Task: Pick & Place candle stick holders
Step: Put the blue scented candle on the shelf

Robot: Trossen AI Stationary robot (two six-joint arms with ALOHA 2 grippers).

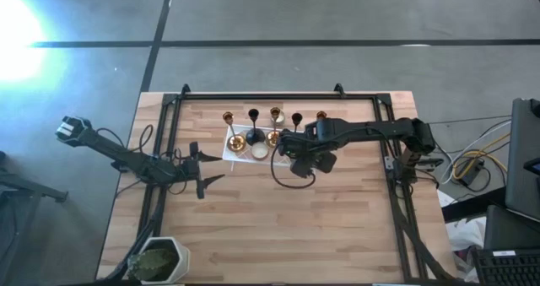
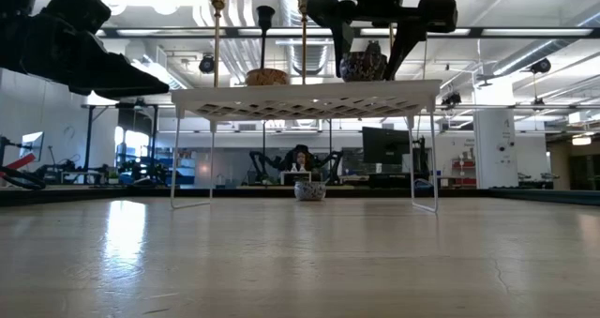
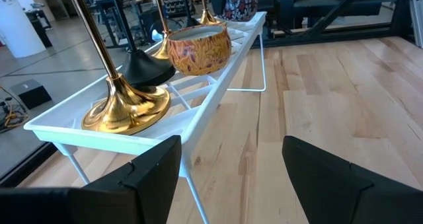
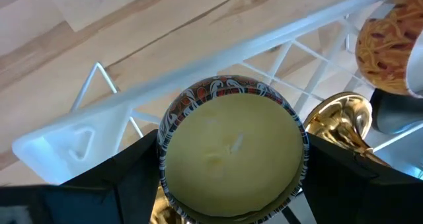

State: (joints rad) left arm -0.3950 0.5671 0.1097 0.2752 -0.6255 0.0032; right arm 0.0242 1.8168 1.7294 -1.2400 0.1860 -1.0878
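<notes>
While the high view gives me only small shapes, it does place the five candle stick holders (image 1: 274,124) on and just behind the white tray (image 1: 229,151) at the back middle of the wooden table (image 1: 278,227), three gold and two black. From my right wrist view I get what the overhead hides: the right gripper (image 4: 231,161) has its fingers spread on either side of a patterned tealight candle (image 4: 232,154) sitting in the tray, with a gold base just beside it; whether the fingers touch the tin I cannot tell. The left gripper (image 3: 231,164) hangs released near the tray's end, facing a gold holder base, a black base and another patterned tin. The low view shows the tray standing on thin wire legs, with a bright workshop of beams and monitors behind. A pale pot (image 1: 160,259) sits at the table's near left corner.
</notes>
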